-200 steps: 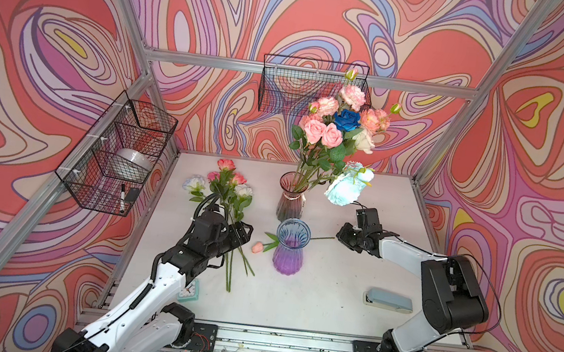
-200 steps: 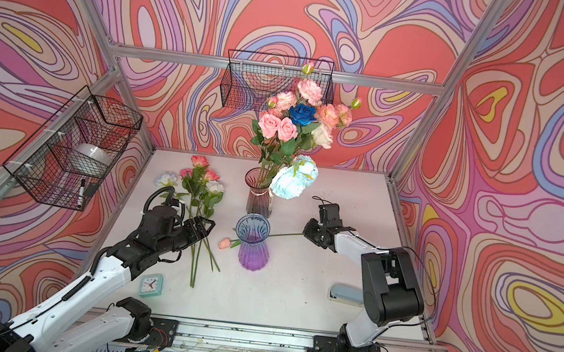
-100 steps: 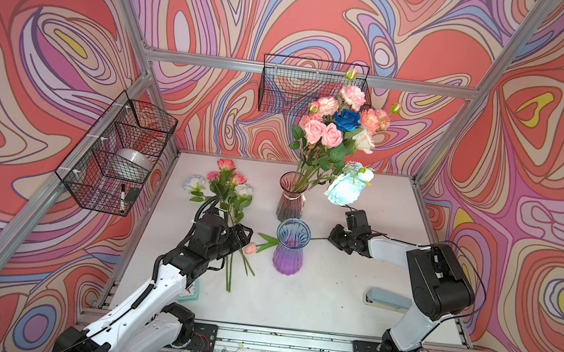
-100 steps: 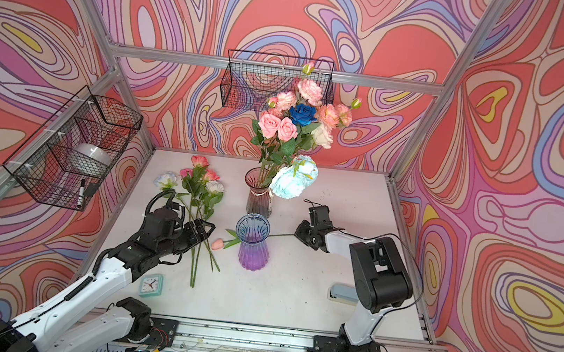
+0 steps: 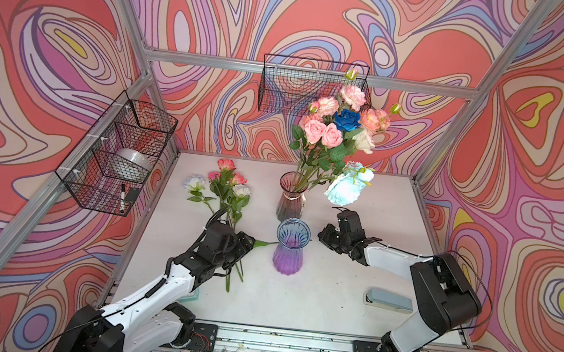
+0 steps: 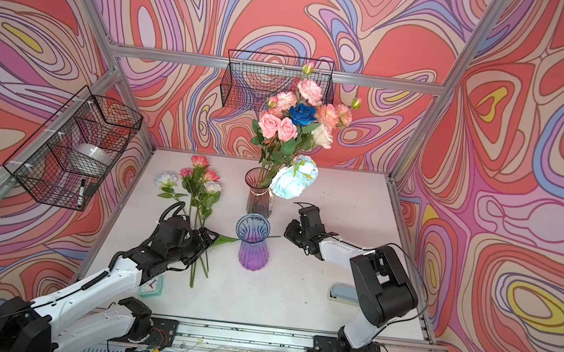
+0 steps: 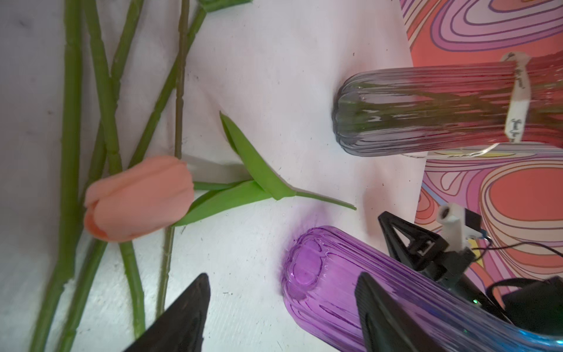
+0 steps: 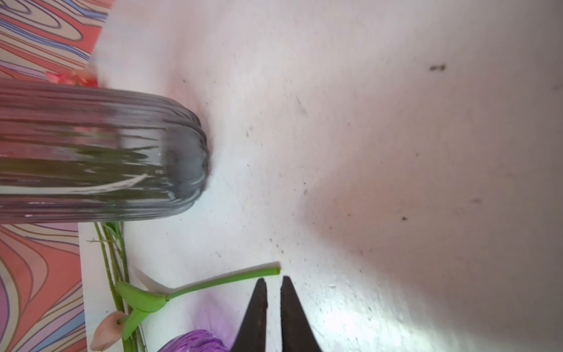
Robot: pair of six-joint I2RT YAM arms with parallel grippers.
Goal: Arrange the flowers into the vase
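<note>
Bouquet in back vase, front vase empty, loose flowers and tulip on table — left gripper wide, right gripper nearly shut, both empty

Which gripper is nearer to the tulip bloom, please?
Left. The left gripper is close by the bloom; the right gripper is at the far end of the stem, beyond the purple vase.

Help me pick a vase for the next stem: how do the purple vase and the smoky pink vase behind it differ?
The purple vase is empty; the smoky pink vase holds a bouquet. The purple vase turns blue at its rim; the smoky pink vase turns grey at its base. Both are upright ribbed glass on the table.
</note>
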